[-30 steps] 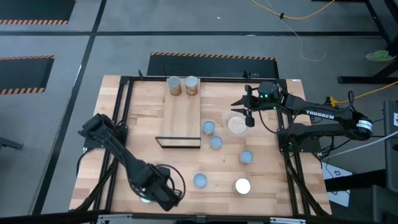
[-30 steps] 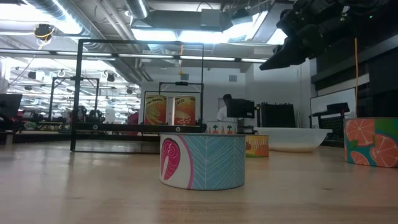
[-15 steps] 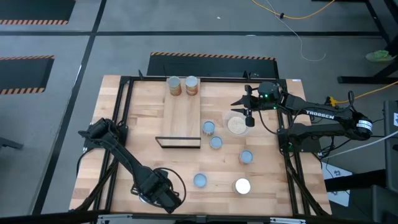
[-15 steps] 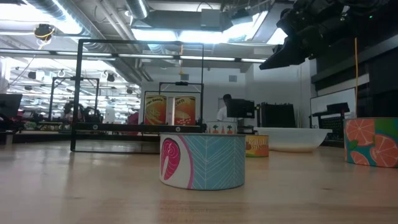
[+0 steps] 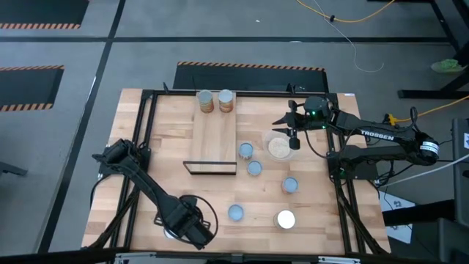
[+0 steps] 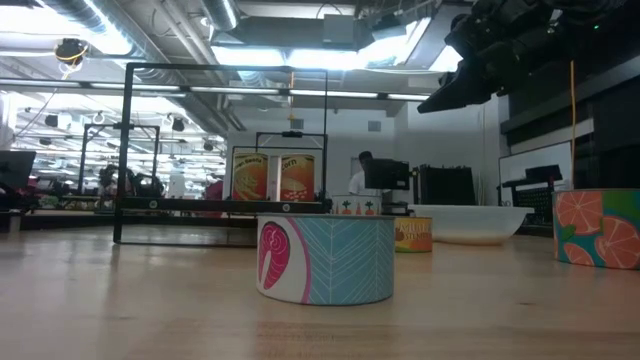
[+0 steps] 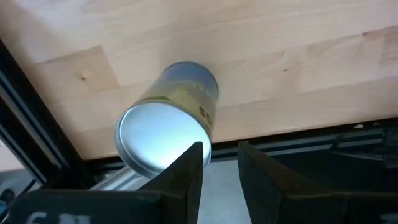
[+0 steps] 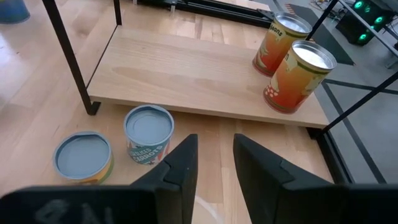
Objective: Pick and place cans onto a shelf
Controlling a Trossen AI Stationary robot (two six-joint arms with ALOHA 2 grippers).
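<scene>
While the left tool (image 7: pixel 219 163) hovers slightly parted, a silver-topped can (image 7: pixel 166 129) stands just beside it.

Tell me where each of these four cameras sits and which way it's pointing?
High view: overhead, facing straight down on the table, shelf and both arms.
Low view: at tabletop height, facing level across a salmon can; one dark arm overhead.
Left wrist view: on the left arm, facing a yellow can at the table edge past the left claw.
Right wrist view: on the right arm, past the right claw.
High and right wrist views share two orange cans on the shelf.
</scene>
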